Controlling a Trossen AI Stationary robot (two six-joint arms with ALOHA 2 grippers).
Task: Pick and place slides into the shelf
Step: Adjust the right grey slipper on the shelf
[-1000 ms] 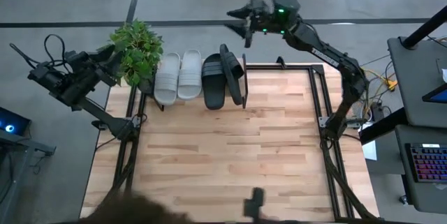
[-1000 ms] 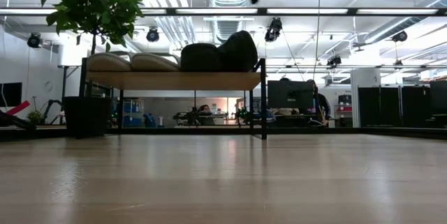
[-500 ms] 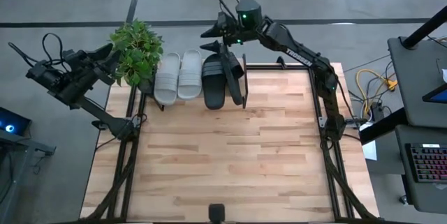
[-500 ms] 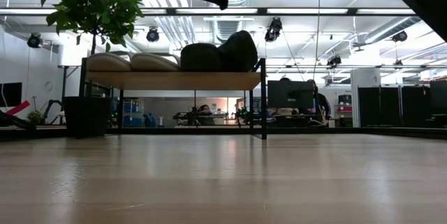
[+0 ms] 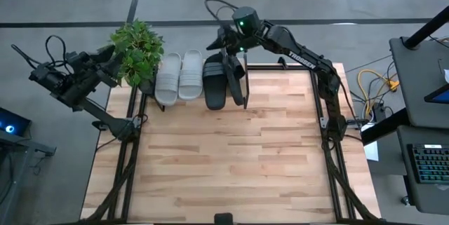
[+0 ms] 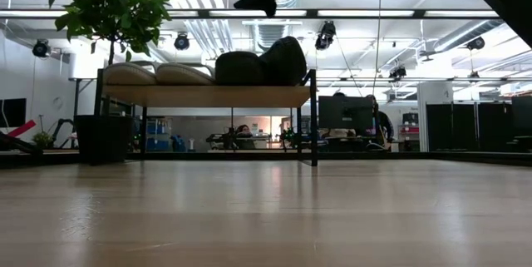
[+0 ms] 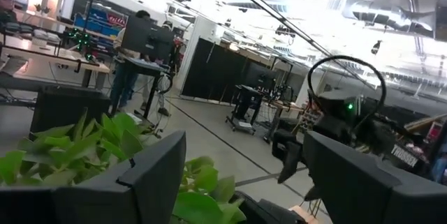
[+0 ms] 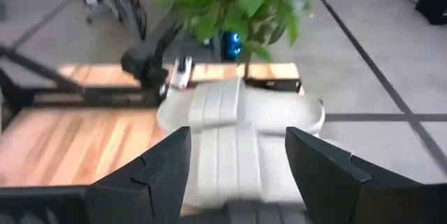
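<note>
Just below right hand, slides.

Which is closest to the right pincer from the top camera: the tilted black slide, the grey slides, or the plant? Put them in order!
Seen from above, the right pincer hangs open by the shelf's black end.
1. Tilted black slide, just under the pincer, at the row's right end.
2. Grey slides, on the shelf's left half.
3. Plant, past the shelf's left end.

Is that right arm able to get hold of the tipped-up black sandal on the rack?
Probably yes: the right gripper hangs open just above the tilted black slide on the shelf, with nothing between them.
</note>
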